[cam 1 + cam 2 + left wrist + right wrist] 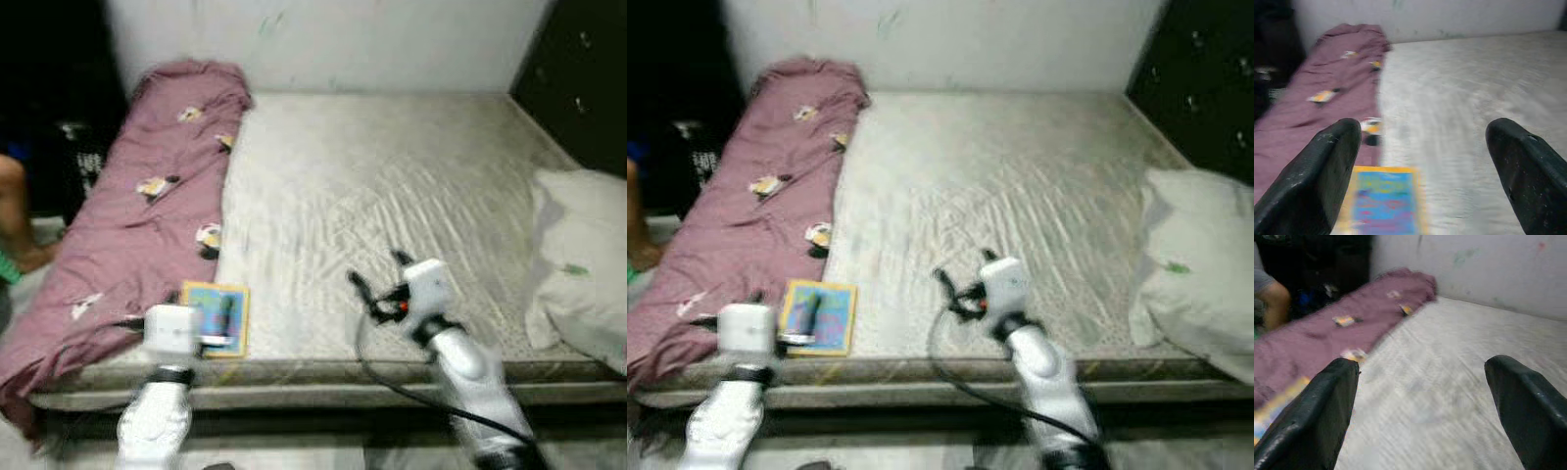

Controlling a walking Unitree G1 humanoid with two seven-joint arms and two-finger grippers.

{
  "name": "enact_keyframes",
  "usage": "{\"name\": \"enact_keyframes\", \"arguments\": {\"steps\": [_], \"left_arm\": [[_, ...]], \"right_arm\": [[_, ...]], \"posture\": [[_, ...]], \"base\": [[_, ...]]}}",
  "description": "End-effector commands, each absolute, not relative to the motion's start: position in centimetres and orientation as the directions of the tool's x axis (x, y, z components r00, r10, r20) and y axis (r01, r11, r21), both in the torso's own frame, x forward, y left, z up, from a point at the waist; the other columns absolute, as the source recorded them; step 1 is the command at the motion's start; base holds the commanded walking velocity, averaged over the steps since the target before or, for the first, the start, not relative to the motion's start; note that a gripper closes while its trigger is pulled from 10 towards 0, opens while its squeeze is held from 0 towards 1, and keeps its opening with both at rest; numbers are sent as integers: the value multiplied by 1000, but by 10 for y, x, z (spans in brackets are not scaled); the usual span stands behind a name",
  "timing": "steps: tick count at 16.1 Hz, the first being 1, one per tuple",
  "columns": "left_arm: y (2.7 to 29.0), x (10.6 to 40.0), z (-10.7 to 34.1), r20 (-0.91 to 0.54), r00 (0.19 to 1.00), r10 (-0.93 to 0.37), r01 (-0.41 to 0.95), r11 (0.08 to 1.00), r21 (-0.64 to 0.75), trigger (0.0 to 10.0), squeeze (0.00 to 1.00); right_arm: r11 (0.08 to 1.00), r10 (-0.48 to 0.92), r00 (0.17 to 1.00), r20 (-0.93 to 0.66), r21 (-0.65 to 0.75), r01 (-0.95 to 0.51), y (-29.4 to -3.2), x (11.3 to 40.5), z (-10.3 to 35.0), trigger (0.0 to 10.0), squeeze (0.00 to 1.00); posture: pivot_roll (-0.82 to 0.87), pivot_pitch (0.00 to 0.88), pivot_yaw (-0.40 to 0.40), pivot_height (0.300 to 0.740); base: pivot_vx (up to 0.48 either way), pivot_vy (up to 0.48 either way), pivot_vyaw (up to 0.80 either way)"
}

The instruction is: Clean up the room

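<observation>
the robot stands at the foot of the bed, both arms reaching over the near edge of the mattress. the left gripper has its fingers spread wide with nothing between them, and it hangs well above and behind the picture book, a yellow-bordered thing with a blue cover lying flat near the mattress edge, right beside the purple blanket that runs along the left side. the right gripper is over the bare sheet nearer the middle, its fingers also wide apart and empty. from here i'd say the book is the likely pick, and the trouble is that it lies flat on soft bedding: fingers coming down could press it into the mattress or skid it forward off the edge onto the floor rather than get under it. the left finger could also snag a fold of the blanket, which touches or nearly touches the book's left side. the black cable looping off the right arm drapes near the edge and might catch. there is plenty of open sheet ahead and to the right, up to the white pillow at the far right. a person's leg shows close by the left side of the bed, so a wide swing that way looks unwise.
</observation>
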State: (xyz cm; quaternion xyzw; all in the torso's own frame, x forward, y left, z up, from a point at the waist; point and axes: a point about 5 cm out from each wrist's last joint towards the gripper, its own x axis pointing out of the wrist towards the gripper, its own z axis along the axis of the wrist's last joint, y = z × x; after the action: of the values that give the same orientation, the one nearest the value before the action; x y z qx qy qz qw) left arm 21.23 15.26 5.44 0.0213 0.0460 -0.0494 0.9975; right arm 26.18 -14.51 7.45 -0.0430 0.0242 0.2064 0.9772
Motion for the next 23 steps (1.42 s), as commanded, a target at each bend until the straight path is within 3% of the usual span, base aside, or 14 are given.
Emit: {"name": "enact_keyframes", "arguments": {"steps": [1,10,23], "left_arm": [[160,213,56,-92,992,-86,92,994,62,10000,0],[156,214,59,-62,989,-132,135,990,44,10000,0],[157,214,59,-60,986,-154,157,987,42,10000,0]], "right_arm": [[910,407,913,-38,-73,-409,-140,265,81,10000,0],[912,401,915,-39,-76,-403,-141,265,80,10000,0],[917,389,920,-35,-75,-391,-140,267,80,10000,0]], "posture": [[15,0,-5,740],[8,0,-1,740],[11,0,6,740]], "base": [[0,-319,0],[0,-72,0],[315,0,0]]}}
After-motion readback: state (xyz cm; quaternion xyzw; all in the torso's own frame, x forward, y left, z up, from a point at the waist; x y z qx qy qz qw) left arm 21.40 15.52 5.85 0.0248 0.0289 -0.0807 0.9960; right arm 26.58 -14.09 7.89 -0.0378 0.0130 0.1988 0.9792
